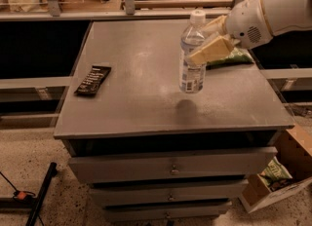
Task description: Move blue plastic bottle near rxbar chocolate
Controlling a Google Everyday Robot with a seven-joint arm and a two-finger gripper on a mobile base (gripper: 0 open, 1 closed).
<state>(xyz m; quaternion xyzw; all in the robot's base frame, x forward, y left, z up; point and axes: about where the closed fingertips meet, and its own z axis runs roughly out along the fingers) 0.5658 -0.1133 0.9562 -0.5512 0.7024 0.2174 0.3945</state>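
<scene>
The blue plastic bottle (192, 59), clear with a white cap and a white-and-blue label, hangs upright just above the grey cabinet top (146, 98), its shadow below it. My gripper (207, 42) reaches in from the right and is shut on the bottle's upper body, with cream-coloured fingers (212, 50) across it. The rxbar chocolate (92, 80), a flat black bar with white lettering, lies near the left edge of the top, well to the left of the bottle.
A green crinkly snack bag (229, 57) lies behind the gripper at the right. The top's front edge is some way in front of the bottle. A cardboard box (275, 178) with a snack bag stands on the floor at the right. A black stand leg (36, 198) lies at the lower left.
</scene>
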